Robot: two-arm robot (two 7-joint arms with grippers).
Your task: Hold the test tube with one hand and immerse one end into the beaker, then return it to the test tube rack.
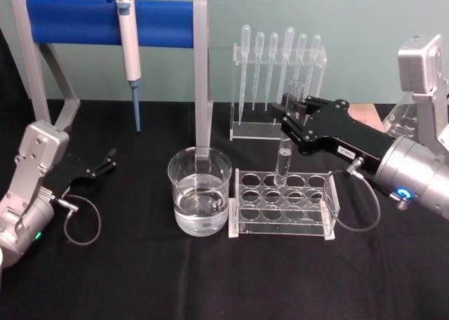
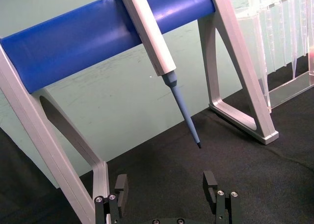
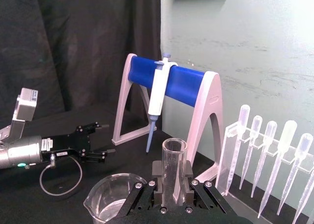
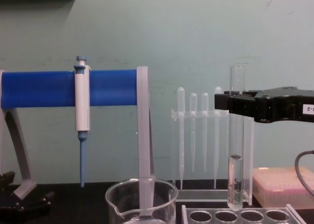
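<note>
The test tube [image 1: 285, 156] [image 3: 174, 155] [image 4: 236, 150] stands upright with my right gripper [image 1: 292, 121] [image 3: 174, 185] [image 4: 236, 104] shut on its upper part. A little liquid sits in its round bottom, which hangs just over a back hole of the clear tube rack [image 1: 280, 195] [image 4: 235, 217]. The wide glass beaker [image 1: 200, 192] [image 3: 110, 194] [image 4: 141, 199], partly filled with water, stands left of the rack, apart from the tube. My left gripper [image 1: 106, 161] [image 2: 166, 184] [image 3: 95, 141] rests open and holding nothing at the table's left.
A blue-barred stand [image 1: 112, 20] holding a blue-and-white pipette [image 1: 130, 53] rises behind the beaker, one leg close to its rim. A clear holder of bulb pipettes [image 1: 279, 67] stands behind the rack. A glass flask [image 1: 403, 120] sits far right, and a pink box [image 4: 284, 184] near it.
</note>
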